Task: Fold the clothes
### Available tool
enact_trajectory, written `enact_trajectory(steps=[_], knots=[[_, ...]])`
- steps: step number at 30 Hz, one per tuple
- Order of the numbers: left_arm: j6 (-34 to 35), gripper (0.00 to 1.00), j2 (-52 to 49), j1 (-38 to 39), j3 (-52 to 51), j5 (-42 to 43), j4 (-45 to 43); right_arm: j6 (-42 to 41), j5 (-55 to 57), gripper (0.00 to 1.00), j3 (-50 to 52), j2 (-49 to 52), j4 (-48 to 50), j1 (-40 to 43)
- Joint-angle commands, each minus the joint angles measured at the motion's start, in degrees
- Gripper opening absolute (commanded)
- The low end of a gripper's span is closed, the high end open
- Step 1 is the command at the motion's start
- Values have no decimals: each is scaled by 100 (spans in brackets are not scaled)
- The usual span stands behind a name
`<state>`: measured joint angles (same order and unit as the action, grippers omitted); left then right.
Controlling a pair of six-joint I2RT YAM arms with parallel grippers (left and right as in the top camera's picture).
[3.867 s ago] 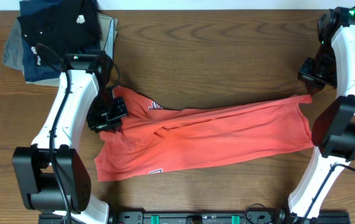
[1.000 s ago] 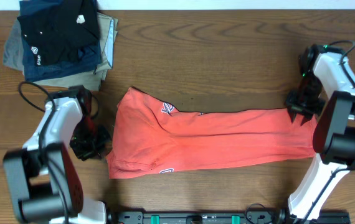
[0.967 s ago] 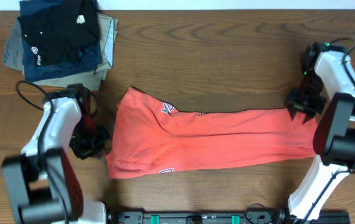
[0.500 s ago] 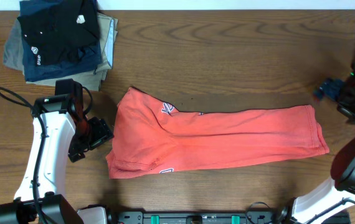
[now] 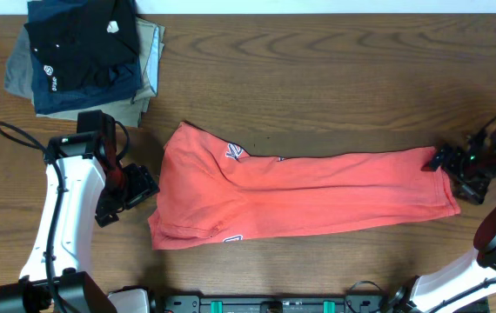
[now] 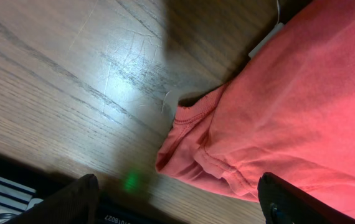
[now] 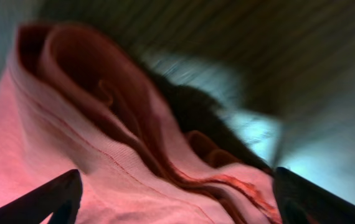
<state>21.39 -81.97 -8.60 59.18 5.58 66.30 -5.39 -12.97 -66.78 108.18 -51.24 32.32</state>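
The coral-red cotton T-shirt [image 5: 300, 196] lies on the brown wooden table [image 5: 318, 78] as a long, rumpled band across the middle of the overhead frame. It is wider at its left end and narrower towards the right. Bits of white block lettering [image 5: 235, 153] show on a fold near its upper left and again at its lower left edge.

The left gripper [image 5: 130, 189] sits just beside the shirt's left edge, apart from the cloth. In the left wrist view its two dark fingers [image 6: 71, 202] stand wide apart at the bottom corners of the frame, nothing between them. A hemmed, doubled-over corner of the shirt lies on the wood ahead of them.

The right gripper [image 5: 453, 165] is at the shirt's right end, over the upper corner of the hem. The right wrist view is blurred, but its fingers [image 7: 56, 196] are spread to the frame's bottom corners, with stitched folds of red cloth in front of them and no pinch on the fabric.

A stack of folded black, navy and khaki garments [image 5: 83, 52] rests in the upper left of the overhead frame, well apart from the shirt.
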Motion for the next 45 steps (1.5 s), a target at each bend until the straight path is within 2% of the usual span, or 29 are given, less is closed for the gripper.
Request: enact_trajectory(steps=[1,4,7,8,9,10,11,16,27,33,45], knots=[[35,82,-7,4,63,-70,-15,553,-549,99,225,20,149,22],[35,82,-7,4,63,-68,-46,750,-721,99,435,20,269,-68],[35,82,-7,4,63,-68,-59,765,-710,86,629,20,361,-175],[35,83,-7,4,63,-68,-59,765,-695,79,656,20,369,-195],[35,83,-7,4,61,-68,-59,765,-693,64,664,20,365,-208],[35,83,-7,4,63,-68,-59,765,-693,46,664,20,352,-214],[35,83,-7,4,63,-68,-57,763,-695,33,664,20,339,-219],[35,83,-7,4,63,-68,-57,758,-693,1,634,13,214,-223],[35,83,-7,4,63,-68,-61,369,-647,1,-306,-577,-1176,-256],[35,83,-7,4,63,-22,-55,72,-385,1,-417,-1237,-1394,-555],[37,84,-7,7,63,20,-42,61,-424,1,-378,-1447,-1484,-2573]])
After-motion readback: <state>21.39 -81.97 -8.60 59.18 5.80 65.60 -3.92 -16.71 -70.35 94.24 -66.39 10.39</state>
